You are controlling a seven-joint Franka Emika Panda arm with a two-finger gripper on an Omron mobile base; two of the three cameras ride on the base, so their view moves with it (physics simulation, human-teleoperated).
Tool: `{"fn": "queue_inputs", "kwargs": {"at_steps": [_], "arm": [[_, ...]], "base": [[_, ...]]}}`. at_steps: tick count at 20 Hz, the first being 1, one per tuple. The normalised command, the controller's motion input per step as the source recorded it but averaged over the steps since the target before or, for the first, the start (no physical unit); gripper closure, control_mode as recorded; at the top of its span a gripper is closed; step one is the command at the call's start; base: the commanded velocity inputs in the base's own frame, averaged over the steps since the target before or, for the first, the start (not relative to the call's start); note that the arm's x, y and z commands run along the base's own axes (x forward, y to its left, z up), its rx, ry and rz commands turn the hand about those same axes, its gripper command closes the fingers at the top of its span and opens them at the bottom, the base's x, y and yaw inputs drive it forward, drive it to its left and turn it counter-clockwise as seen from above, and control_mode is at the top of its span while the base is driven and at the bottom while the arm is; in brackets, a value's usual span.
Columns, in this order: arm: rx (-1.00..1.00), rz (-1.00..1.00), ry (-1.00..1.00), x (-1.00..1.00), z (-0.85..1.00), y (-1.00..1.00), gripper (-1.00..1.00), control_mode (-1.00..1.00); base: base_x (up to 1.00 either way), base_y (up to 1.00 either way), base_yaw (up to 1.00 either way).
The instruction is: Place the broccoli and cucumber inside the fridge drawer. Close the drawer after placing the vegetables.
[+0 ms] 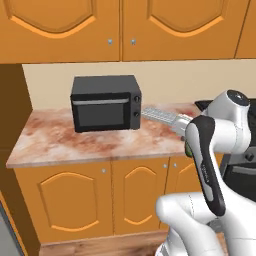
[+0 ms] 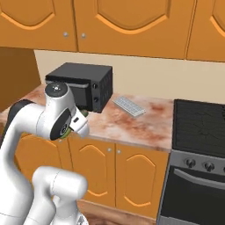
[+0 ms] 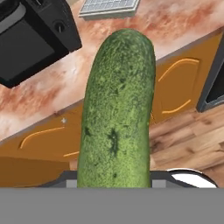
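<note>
The cucumber (image 3: 117,113) was a dark-green, finely speckled, smooth elongated oval with a rounded tip, standing up between the gripper (image 3: 114,181) jaws, which were closed tight on its lower end. It was held in the air in front of the desk (image 3: 65,94), above the wooden floor (image 3: 188,140).

One cucumber was seen; on the desk stood one black microwave (image 1: 105,103) near the back edge and one grey keyboard lying flat beside it. One stove (image 2: 197,145) adjoined the desk's right end.

The arm (image 1: 210,150) was folded, elbow raised, with the wrist turned toward the desk front.
</note>
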Motion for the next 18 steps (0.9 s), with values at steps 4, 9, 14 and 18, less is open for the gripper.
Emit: {"fn": "queue_inputs", "kwargs": {"at_steps": [4,9,14,18], "arm": [[0.00,0.00,0.00,0.00,0.00,0.00,1.00,1.00],[0.00,0.00,0.00,0.00,0.00,0.00,1.00,1.00],[0.00,0.00,0.00,0.00,0.00,0.00,1.00,1.00],[0.00,0.00,0.00,0.00,0.00,0.00,1.00,1.00]], "base": [[-0.85,0.33,0.33],[-0.69,0.51,0.40],[-0.40,0.82,0.45],[-0.05,1.00,0.42]]}}
